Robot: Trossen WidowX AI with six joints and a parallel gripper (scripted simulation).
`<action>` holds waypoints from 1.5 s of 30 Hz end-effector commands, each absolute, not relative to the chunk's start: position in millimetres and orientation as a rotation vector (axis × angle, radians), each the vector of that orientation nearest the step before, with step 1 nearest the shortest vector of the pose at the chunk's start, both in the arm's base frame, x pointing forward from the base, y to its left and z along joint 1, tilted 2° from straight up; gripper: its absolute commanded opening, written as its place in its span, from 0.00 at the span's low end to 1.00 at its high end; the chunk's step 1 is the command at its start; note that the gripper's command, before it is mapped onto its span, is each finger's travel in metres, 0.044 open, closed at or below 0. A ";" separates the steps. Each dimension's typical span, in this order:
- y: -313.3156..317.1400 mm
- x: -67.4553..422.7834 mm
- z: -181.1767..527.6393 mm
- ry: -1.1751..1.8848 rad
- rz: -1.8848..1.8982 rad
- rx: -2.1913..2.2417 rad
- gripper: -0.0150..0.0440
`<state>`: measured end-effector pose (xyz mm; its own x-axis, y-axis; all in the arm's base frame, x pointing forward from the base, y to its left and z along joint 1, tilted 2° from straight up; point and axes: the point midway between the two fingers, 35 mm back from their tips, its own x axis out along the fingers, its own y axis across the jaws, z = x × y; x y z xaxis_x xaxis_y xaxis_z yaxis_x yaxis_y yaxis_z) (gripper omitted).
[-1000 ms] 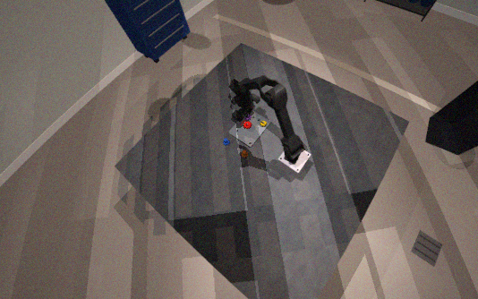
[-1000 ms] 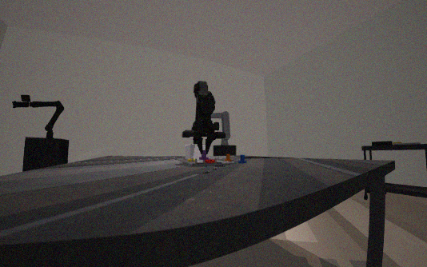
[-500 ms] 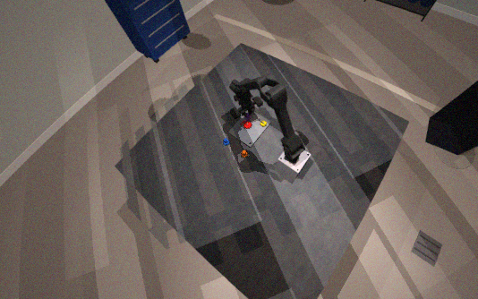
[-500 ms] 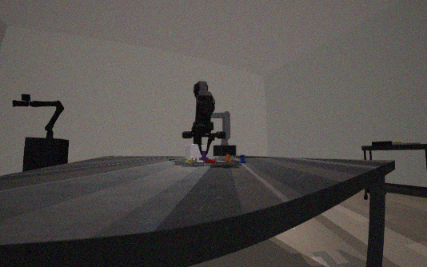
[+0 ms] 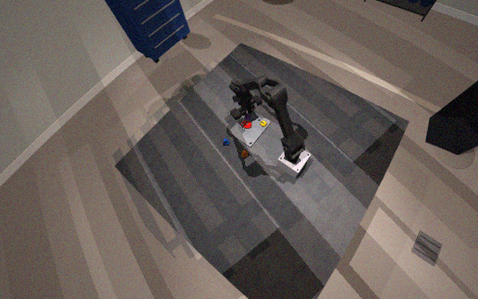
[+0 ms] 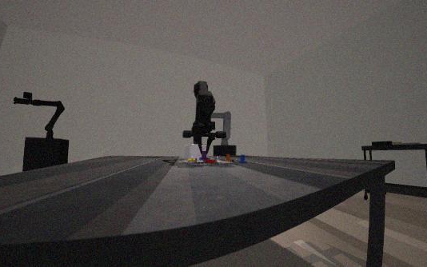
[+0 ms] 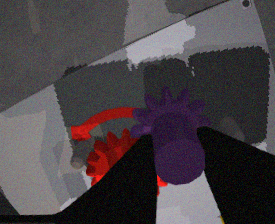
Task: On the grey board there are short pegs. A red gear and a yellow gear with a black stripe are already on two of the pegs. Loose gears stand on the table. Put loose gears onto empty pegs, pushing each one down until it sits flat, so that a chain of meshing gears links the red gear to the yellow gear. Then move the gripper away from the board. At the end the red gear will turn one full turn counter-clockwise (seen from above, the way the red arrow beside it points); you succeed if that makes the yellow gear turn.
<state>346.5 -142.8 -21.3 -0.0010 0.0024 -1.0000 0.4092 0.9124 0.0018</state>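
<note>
My gripper (image 5: 248, 116) (image 6: 204, 153) (image 7: 174, 140) is shut on the upright stem of the purple gear (image 7: 170, 117). The purple gear is over the grey board (image 5: 251, 136) (image 7: 18, 145), beside the red gear (image 5: 248, 126) (image 6: 210, 161) (image 7: 110, 155) and partly over the end of the red arrow (image 7: 108, 115). Its underside is hidden, so whether it is on a peg cannot be told. The yellow gear (image 5: 263, 123) (image 6: 189, 161) is on the board. A blue gear (image 5: 226, 141) (image 6: 242, 159) and an orange gear (image 5: 244, 154) (image 6: 228, 158) stand on the table off the board.
In the wrist view one grey peg (image 7: 77, 163) shows left of the red gear and another (image 7: 231, 129) right of the purple gear. The arm's white base plate (image 5: 294, 166) is on the table. The arm casts dark shadows across the board.
</note>
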 end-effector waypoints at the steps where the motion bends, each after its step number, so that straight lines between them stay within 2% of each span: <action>1: -142.3 345.2 -20.9 1.561 -0.253 0.258 0.25; 12: -142.7 346.5 -22.2 1.574 -0.090 0.095 0.25; 34: -143.4 346.2 -18.5 1.523 -0.476 0.479 0.25; 45: -142.2 345.3 -19.3 1.545 -0.368 0.372 0.25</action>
<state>346.6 -142.8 -18.4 -0.0016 0.0027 -1.0000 0.5008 0.8656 0.0016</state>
